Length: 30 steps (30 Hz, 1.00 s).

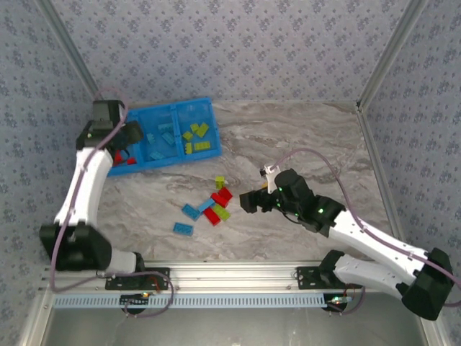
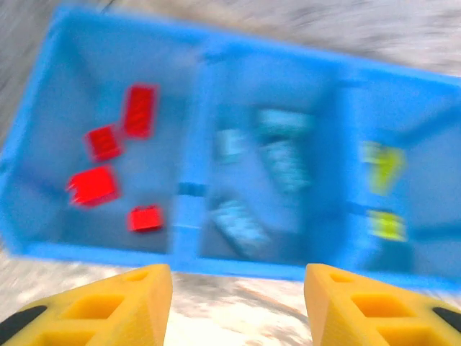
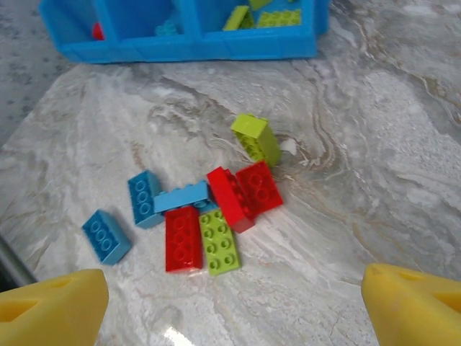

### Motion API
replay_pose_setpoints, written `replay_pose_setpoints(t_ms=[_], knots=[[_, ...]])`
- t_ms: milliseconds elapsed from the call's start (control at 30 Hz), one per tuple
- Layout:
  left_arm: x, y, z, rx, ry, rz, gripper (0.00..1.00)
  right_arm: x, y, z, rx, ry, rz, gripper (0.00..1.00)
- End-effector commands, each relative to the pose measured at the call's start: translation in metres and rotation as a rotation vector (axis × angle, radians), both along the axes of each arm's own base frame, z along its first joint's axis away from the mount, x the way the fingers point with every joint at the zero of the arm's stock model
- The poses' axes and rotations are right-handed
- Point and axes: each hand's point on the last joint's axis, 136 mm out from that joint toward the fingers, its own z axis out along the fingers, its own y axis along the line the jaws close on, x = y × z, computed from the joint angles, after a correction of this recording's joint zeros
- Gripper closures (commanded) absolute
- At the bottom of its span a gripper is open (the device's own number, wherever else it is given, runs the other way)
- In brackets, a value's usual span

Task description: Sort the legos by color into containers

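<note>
- Presently, loose legos are clustered on the table just ahead of the right gripper, which is spread wide and empty.
- Sorted legos are kept in the tray beyond the left gripper, which is parted, with nothing held.

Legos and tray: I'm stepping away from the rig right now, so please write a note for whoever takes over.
Left pincer: open, empty, hovering over the tray.
Right pincer: wide open, empty, facing the loose pile.
Done: the tray holds red legos in its left compartment, light blue legos in the middle and lime legos in the right.
Left: eight loose legos on the table. There are three red, three blue and two lime, bunched together, with one lime a little apart.
</note>
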Motion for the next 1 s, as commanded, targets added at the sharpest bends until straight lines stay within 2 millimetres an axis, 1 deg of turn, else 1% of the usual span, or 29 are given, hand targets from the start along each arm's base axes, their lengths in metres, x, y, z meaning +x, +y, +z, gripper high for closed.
replay_pose_setpoints(t_ms=[0, 67, 100, 133, 200, 300, 333, 367, 433, 533, 567, 633, 700, 733, 833, 900, 967], knots=[[-0.039, -0.065, 0.022, 0.068, -0.119, -0.327, 0.49, 0.028, 0.008, -0.002, 0.023, 0.042, -0.136, 0.07], [-0.066, -0.099, 0.020, 0.087, -0.172, -0.527, 0.48, 0.038, 0.018, -0.011, -0.001, 0.090, -0.166, 0.07], [-0.079, -0.112, 0.015, 0.106, -0.190, -0.606, 0.47, 0.045, 0.025, -0.016, -0.016, 0.117, -0.176, 0.07], [-0.088, -0.120, 0.008, 0.126, -0.201, -0.659, 0.48, 0.050, 0.032, -0.022, -0.033, 0.140, -0.180, 0.07], [-0.107, -0.135, -0.013, 0.164, -0.213, -0.785, 0.47, 0.063, 0.046, -0.034, -0.073, 0.192, -0.196, 0.07], [-0.120, -0.145, -0.045, 0.199, -0.213, -0.876, 0.46, 0.084, 0.065, -0.050, -0.120, 0.231, -0.228, 0.07], [-0.123, -0.148, -0.052, 0.210, -0.213, -0.905, 0.46, 0.090, 0.067, -0.059, -0.140, 0.241, -0.243, 0.07], [-0.129, -0.153, -0.057, 0.220, -0.212, -0.963, 0.44, 0.100, 0.074, -0.058, -0.141, 0.234, -0.258, 0.08], [-0.139, -0.158, -0.065, 0.255, -0.197, -1.057, 0.40, 0.112, 0.079, -0.071, -0.177, 0.244, -0.285, 0.10], [-0.139, -0.156, -0.074, 0.308, -0.190, -1.083, 0.33, 0.127, 0.090, -0.089, -0.206, 0.274, -0.292, 0.19], [-0.140, -0.155, -0.078, 0.326, -0.190, -1.098, 0.28, 0.129, 0.097, -0.095, -0.209, 0.289, -0.280, 0.23], [-0.143, -0.155, -0.087, 0.344, -0.175, -1.127, 0.18, 0.132, 0.109, -0.108, -0.215, 0.326, -0.260, 0.27], [-0.147, -0.155, -0.093, 0.357, -0.164, -1.155, 0.12, 0.131, 0.117, -0.120, -0.212, 0.363, -0.243, 0.30], [-0.150, -0.157, -0.094, 0.359, -0.167, -1.178, 0.10, 0.131, 0.119, -0.126, -0.217, 0.372, -0.246, 0.33], [-0.162, -0.166, -0.098, 0.350, -0.194, -1.281, 0.01, 0.129, 0.116, -0.137, -0.245, 0.381, -0.271, 0.43], [-0.169, -0.170, -0.102, 0.351, -0.199, -1.326, 0.01, 0.129, 0.110, -0.138, -0.270, 0.369, -0.293, 0.47], [-0.175, -0.172, -0.106, 0.365, -0.198, -1.370, 0.01, 0.129, 0.102, -0.134, -0.295, 0.341, -0.314, 0.53]])
